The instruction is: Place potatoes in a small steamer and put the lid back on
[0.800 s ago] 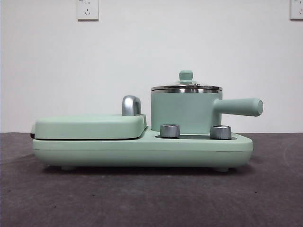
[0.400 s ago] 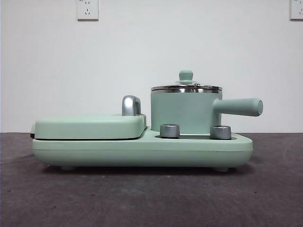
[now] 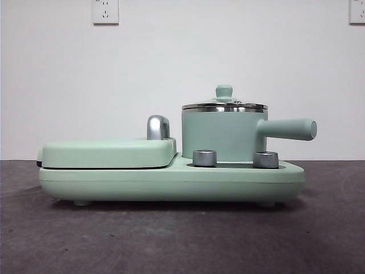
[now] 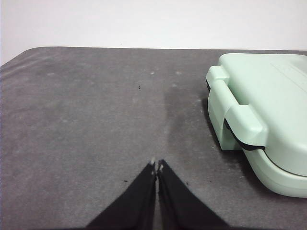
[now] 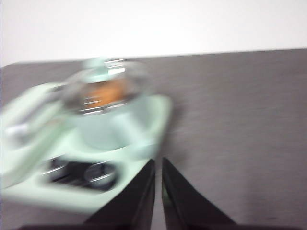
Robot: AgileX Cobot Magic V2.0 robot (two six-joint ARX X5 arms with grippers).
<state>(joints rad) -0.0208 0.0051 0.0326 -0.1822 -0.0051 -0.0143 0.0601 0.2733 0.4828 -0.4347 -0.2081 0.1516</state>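
The mint-green steamer pot point(image 3: 223, 136) stands on the right half of the green cooker base, its side handle pointing right. The glass lid point(image 3: 224, 105) with its green knob sits on the pot. In the blurred right wrist view the pot point(image 5: 108, 125) shows with the lid point(image 5: 106, 85) on, and an orange-brown potato point(image 5: 106, 93) shows through the glass. My right gripper point(image 5: 158, 165) is shut and empty. My left gripper point(image 4: 157, 166) is shut and empty over bare table, beside the griddle end.
The flat griddle cover point(image 3: 108, 152) with its chrome handle point(image 3: 158, 127) fills the base's left half; its corner shows in the left wrist view point(image 4: 268, 115). Two chrome knobs point(image 3: 205, 158) sit on the base front. Dark grey table mat point(image 3: 171, 240) lies all around.
Nothing has moved in the front view; the pot, lid and cooker stand as before.
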